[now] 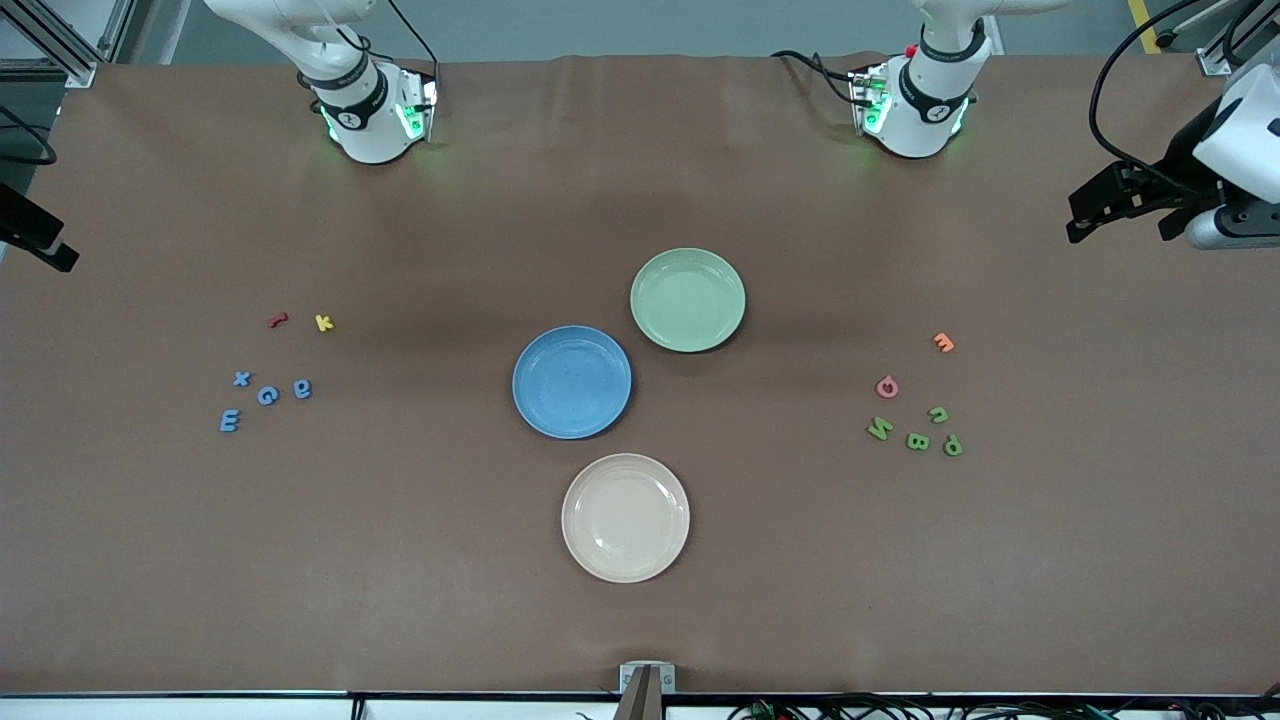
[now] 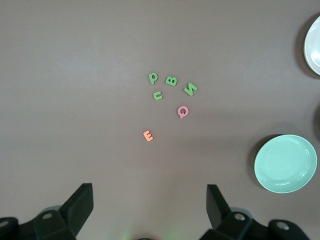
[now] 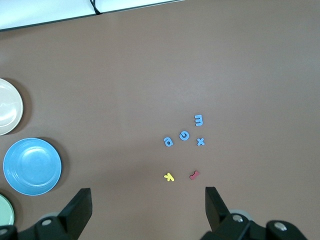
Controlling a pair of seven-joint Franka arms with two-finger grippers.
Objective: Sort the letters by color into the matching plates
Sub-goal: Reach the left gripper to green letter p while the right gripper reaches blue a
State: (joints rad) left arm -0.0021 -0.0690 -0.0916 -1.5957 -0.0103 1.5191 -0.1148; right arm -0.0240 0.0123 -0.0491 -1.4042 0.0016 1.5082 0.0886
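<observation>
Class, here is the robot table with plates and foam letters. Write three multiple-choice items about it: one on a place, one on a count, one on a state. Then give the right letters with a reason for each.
1. Which plate lies nearest the front camera?
A. blue plate
B. green plate
C. cream plate

2. How many blue letters lie on the table?
A. two
B. four
C. six

3. How do both grippers stand?
A. open, holding nothing
B. shut on a letter
C. resting in a plate

Answers:
1 C: the cream plate sits lowest in the front view, below the blue plate and green plate.
2 B: the blue letters number four, at the right arm's end.
3 A: the left gripper and right gripper show fingers spread with only bare table between.
</observation>
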